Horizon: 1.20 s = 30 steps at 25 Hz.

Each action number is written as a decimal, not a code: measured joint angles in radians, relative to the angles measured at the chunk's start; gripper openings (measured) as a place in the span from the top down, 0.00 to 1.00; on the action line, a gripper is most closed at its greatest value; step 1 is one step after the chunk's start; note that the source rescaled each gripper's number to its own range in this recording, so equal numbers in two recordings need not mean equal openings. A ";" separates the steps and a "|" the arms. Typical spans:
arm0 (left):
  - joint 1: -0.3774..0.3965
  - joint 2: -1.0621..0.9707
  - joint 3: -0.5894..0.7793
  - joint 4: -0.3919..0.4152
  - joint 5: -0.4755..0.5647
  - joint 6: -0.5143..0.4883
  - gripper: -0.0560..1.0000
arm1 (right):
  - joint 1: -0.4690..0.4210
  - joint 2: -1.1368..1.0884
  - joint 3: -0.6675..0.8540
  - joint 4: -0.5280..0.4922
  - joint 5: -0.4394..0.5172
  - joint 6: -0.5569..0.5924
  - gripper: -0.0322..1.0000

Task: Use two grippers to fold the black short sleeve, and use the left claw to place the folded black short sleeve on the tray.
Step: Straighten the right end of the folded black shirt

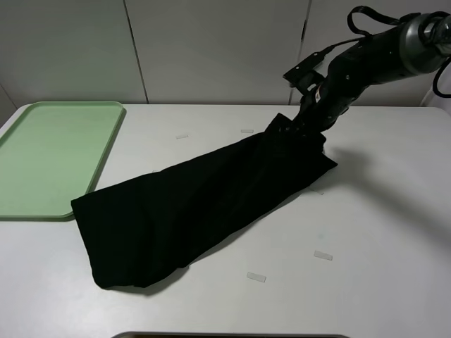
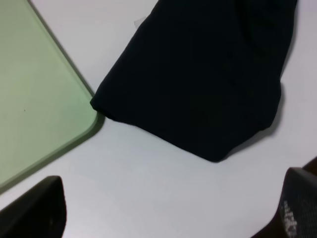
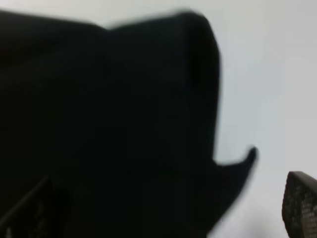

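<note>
As the black short sleeve [image 1: 204, 204] stretched from the tray [image 1: 42, 162] corner to the right gripper [image 1: 308, 128], it and the left claw [image 2: 168, 208], by the tray end, stood wide open, gripping nothing

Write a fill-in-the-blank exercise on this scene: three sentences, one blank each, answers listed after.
1. The tray is pale ___ in colour.
2. The black short sleeve lies on the ___ table, not on the tray.
3. The jaws of the left claw stand ___, holding nothing.

Missing words: green; white; open.
</note>
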 joint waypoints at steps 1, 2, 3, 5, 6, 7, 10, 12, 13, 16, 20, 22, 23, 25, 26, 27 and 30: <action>0.000 0.000 0.000 0.000 0.000 0.000 0.15 | -0.009 0.001 0.006 -0.015 0.006 0.024 0.00; 0.000 0.000 0.000 0.001 0.000 0.000 0.15 | -0.018 0.001 0.012 -0.022 0.012 0.036 0.00; 0.000 0.000 0.000 0.002 0.000 0.000 0.15 | -0.018 0.001 0.012 -0.022 0.012 0.036 0.00; 0.000 0.000 0.000 0.004 -0.002 0.000 0.15 | -0.039 0.002 0.029 -0.026 0.017 0.050 0.00; 0.000 0.000 0.000 0.005 -0.003 0.000 0.15 | -0.048 0.002 0.039 -0.028 0.019 0.053 0.00; 0.000 0.000 0.000 0.005 -0.003 0.000 0.15 | -0.058 0.003 0.048 -0.028 0.020 0.054 0.00; 0.000 0.000 0.000 0.005 -0.004 0.000 0.15 | -0.082 0.004 0.079 -0.028 0.020 0.059 0.00; 0.000 0.000 0.000 0.005 -0.004 0.000 0.15 | -0.090 0.004 0.093 -0.028 0.024 0.061 0.00; 0.000 0.000 0.000 0.005 -0.004 0.000 0.15 | -0.093 0.004 0.094 -0.029 0.028 0.061 0.00; 0.000 0.000 0.000 0.005 -0.004 0.000 0.15 | -0.098 -0.007 0.094 -0.031 0.028 0.061 0.00; 0.000 0.000 0.000 0.005 -0.004 0.000 0.15 | -0.101 -0.062 0.093 -0.046 0.029 0.061 0.00; 0.000 0.000 0.000 0.005 -0.005 0.000 0.15 | -0.101 -0.103 0.080 -0.045 0.032 0.060 0.00; 0.000 0.000 0.000 0.005 -0.005 0.000 0.15 | -0.101 -0.123 0.066 -0.037 0.035 0.055 0.00; 0.000 0.000 0.000 0.005 -0.005 0.000 0.15 | -0.101 -0.149 0.017 0.003 0.070 0.018 0.00; 0.000 0.000 0.000 0.005 -0.005 0.000 0.15 | -0.103 -0.159 -0.017 0.036 0.095 -0.015 0.00; 0.000 0.000 0.000 0.005 -0.005 0.000 0.15 | -0.105 -0.161 -0.048 0.077 0.117 -0.050 0.00; 0.000 0.000 0.000 0.005 -0.005 0.000 0.15 | -0.128 -0.159 -0.159 0.239 0.208 -0.222 0.00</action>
